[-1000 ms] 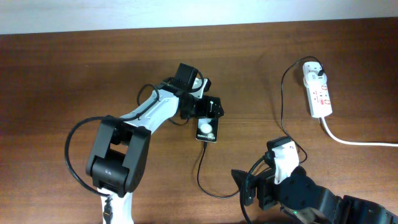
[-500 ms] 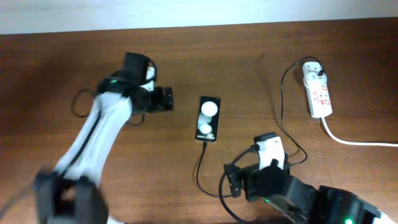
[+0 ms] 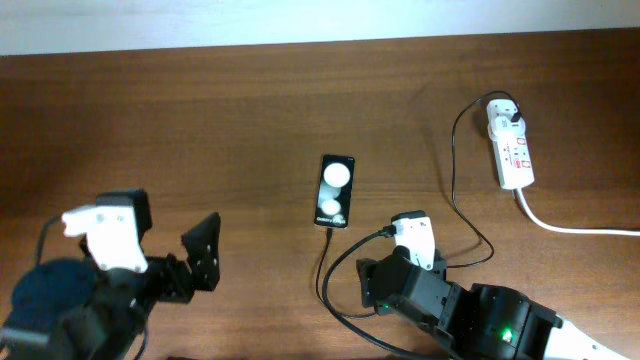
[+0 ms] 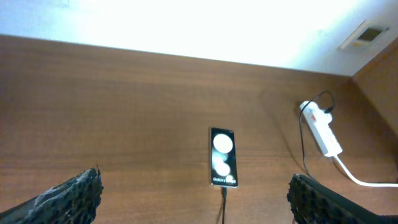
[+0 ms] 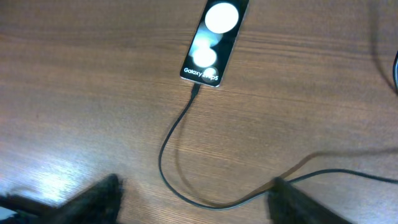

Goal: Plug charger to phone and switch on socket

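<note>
Overhead: charger cable at lettered end of phone, socket well apart.

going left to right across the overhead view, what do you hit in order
left tool → phone → right tool → socket. The charger cable is left out, since it stretches all the way from the phone to the socket.

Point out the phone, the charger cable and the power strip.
phone (image 3: 336,190), overhead view, middle of its black face.
charger cable (image 5: 161,158), right wrist view, on the bend below the phone.
power strip (image 3: 513,150), overhead view, middle of its white body.
</note>
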Controlling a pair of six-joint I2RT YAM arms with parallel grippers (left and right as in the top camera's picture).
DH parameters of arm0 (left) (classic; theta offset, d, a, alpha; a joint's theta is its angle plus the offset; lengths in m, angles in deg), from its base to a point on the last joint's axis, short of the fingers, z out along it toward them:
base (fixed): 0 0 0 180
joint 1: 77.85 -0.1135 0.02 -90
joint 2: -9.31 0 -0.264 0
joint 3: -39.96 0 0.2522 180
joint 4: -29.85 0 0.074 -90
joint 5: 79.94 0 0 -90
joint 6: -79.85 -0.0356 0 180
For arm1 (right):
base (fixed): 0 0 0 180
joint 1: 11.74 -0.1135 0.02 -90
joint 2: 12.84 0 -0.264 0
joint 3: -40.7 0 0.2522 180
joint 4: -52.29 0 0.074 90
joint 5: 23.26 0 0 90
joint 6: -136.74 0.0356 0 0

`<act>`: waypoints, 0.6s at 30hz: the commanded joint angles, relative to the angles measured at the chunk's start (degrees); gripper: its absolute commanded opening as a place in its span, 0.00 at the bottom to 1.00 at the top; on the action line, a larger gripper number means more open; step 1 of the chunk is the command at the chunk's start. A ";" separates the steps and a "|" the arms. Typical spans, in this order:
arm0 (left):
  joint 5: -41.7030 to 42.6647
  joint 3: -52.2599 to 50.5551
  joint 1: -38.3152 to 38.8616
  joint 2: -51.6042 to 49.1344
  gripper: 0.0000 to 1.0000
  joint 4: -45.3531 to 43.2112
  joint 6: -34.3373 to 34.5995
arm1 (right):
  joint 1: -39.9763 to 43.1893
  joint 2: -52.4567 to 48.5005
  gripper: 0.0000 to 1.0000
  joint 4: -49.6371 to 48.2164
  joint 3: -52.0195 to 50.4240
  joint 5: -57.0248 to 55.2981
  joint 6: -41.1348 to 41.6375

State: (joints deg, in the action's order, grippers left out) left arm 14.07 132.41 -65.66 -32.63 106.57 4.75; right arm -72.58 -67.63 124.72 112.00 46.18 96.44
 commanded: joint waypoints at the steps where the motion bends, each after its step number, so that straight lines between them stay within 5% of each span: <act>1: -0.83 0.22 -0.15 4.90 0.99 0.09 -0.90 | 0.15 -0.07 0.89 0.11 0.63 -0.68 0.33; 4: -0.83 0.22 -1.97 9.64 0.99 0.17 -0.87 | 0.15 -0.07 0.99 0.72 0.63 0.83 0.33; 12: -0.83 0.22 -6.62 21.33 0.99 2.47 -0.90 | 0.15 -0.09 0.99 0.96 0.63 0.42 0.33; 18: -0.83 0.22 -6.73 24.15 0.99 24.50 -0.87 | 0.15 -0.46 0.99 1.16 0.63 0.42 0.33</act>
State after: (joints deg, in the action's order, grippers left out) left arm 14.07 132.81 -71.93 -9.63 123.33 4.55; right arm -72.58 -67.67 125.84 112.00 46.84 96.50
